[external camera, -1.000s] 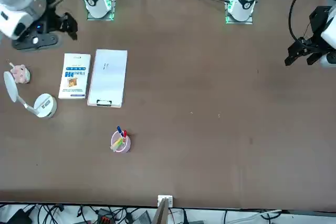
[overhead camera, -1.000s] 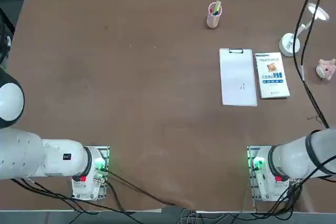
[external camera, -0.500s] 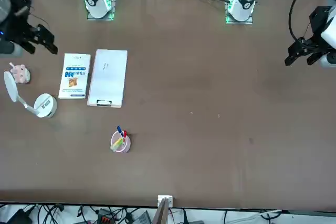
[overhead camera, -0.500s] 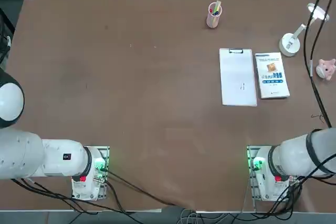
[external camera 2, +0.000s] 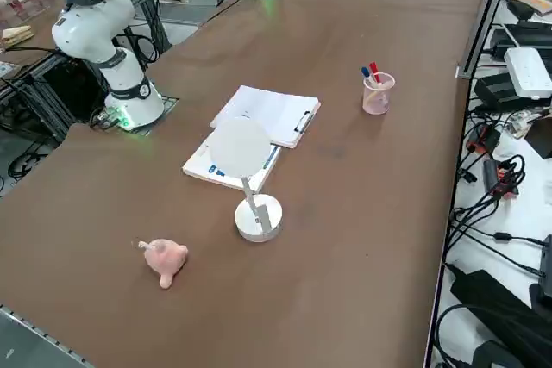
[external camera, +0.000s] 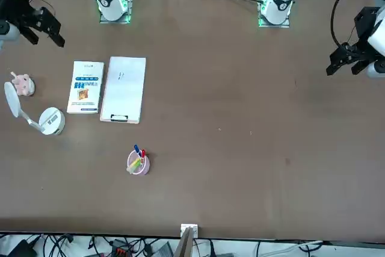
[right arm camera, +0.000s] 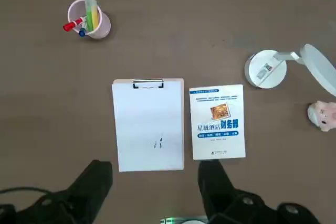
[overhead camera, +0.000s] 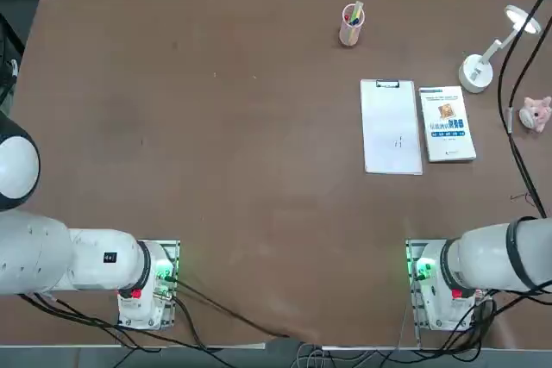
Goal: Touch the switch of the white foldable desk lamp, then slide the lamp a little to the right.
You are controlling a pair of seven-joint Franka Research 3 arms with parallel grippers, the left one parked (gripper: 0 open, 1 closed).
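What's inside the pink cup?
The pink cup holds a few markers: a red-capped one, a blue-capped one and a yellow-green one stick out of the top. Their lower ends and the cup's bottom are hidden by its wall. The open right gripper hangs far away.

We see a smooth white plastic desk lamp, a glossy white paper booklet and a matt white paper sheet on a clipboard ahead of our black matt claw, on a matt brown table.
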